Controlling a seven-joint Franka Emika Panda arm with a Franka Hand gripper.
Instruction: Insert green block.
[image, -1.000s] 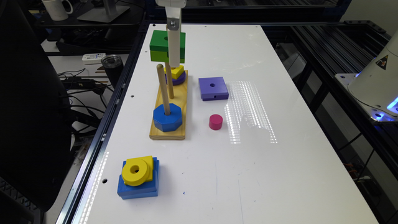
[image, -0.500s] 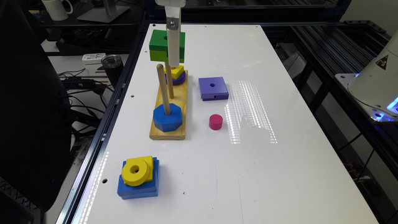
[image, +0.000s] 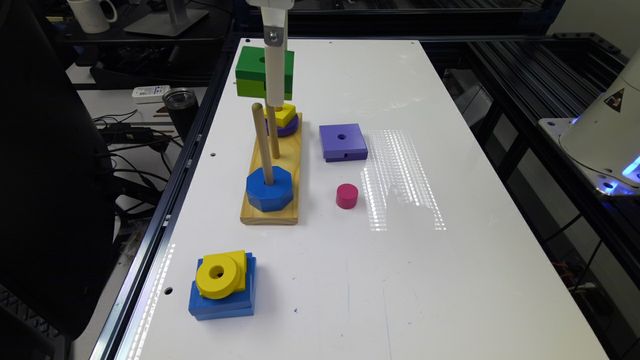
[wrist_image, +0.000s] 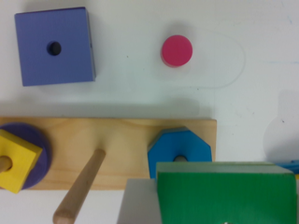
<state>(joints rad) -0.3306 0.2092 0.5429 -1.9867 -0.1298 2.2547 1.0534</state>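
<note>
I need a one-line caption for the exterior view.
Gripper carries the two-tone green wooden block above the wooden peg board.

Bare middle peg (image: 262, 142) between stacked pegs

— What does the green block (image: 254, 73) look like?

— It is a small square block. The top is dark green and the bottom layer is lime green. It has a round hole in the middle.

— Where is it?

— It is up in the air, lying flat, over the peg board. In the wrist view the green block (wrist_image: 226, 192) looks big and close.
</note>
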